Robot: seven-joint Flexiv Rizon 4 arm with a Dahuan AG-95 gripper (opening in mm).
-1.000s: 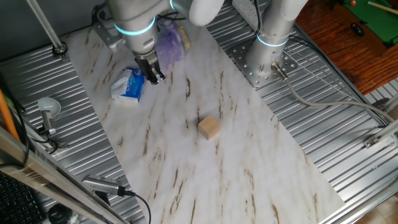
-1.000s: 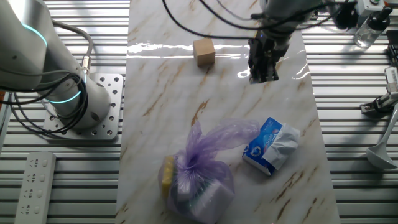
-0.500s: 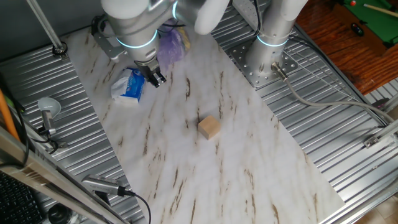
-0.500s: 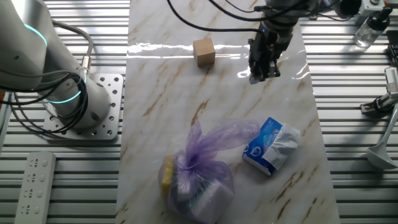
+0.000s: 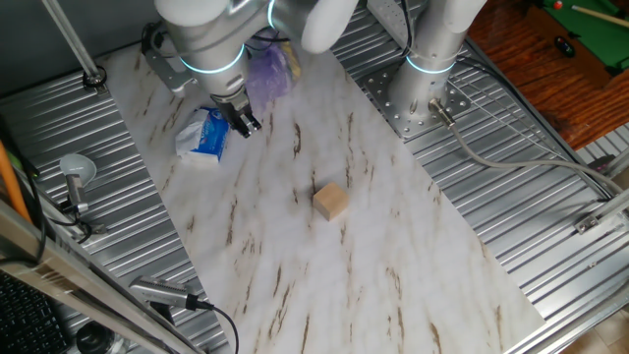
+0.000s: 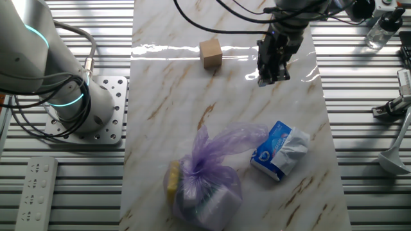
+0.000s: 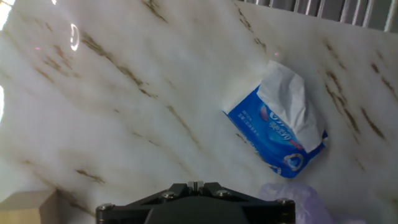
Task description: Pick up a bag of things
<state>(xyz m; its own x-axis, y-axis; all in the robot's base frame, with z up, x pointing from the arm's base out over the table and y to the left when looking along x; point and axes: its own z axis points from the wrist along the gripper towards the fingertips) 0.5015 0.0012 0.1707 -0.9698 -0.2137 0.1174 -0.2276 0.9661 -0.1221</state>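
Observation:
The lilac-purple bag (image 6: 205, 179) lies wrinkled on the marble board, with a yellow item and a white block showing through. In one fixed view it (image 5: 270, 69) sits just behind my arm. Only its edge (image 7: 292, 200) shows at the bottom of the hand view. My gripper (image 6: 268, 78) hangs above the board, away from the bag and between the cube and the packet. It also shows in both fixed views (image 5: 244, 123). Its fingers (image 7: 196, 185) are together with nothing between them.
A blue-and-white packet (image 6: 280, 151) lies beside the bag and is central-right in the hand view (image 7: 280, 130). A tan wooden cube (image 6: 210, 53) stands on the board (image 6: 167, 96). The arm base (image 6: 77, 96) and ribbed metal table (image 6: 366, 96) flank the board.
My gripper has stayed in about the same place above the board. The bag, packet and cube have not moved.

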